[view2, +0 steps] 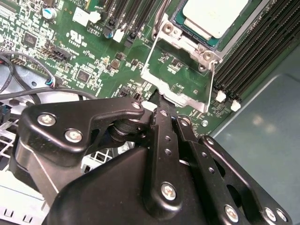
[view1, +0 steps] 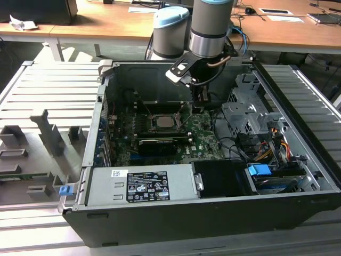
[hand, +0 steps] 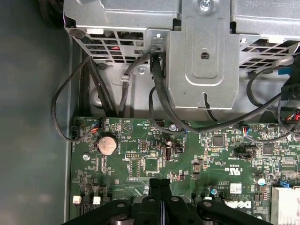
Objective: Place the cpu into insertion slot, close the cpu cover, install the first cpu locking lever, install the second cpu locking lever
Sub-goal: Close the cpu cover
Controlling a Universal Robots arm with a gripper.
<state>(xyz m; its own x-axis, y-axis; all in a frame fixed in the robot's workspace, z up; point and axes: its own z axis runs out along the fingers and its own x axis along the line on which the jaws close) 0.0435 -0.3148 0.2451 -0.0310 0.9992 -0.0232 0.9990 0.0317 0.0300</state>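
The open computer case (view1: 213,221) lies on its side. In the exterior view the arm (view1: 212,24) enters it from twelve o'clock. The silver power supply (view1: 181,184) runs along the case's six o'clock side. The green motherboard (view1: 205,141) sits at the centre, with the grey drive cage (view1: 245,114) at three o'clock of it.

The gripper (view1: 200,102) hangs low over the board, and the cpu (view1: 162,121) lies at eight o'clock of it.

In the second wrist view the cpu (view2: 213,16) sits bare-faced in the insertion slot (view2: 183,24). The cpu cover (view2: 178,93) is swung open off the chip, and green board shows through its window. The gripper (view2: 161,101) has its claw drawn narrow, the fingers pressed together. Its tips are right at the cover's free edge, but I cannot tell whether they pinch it.
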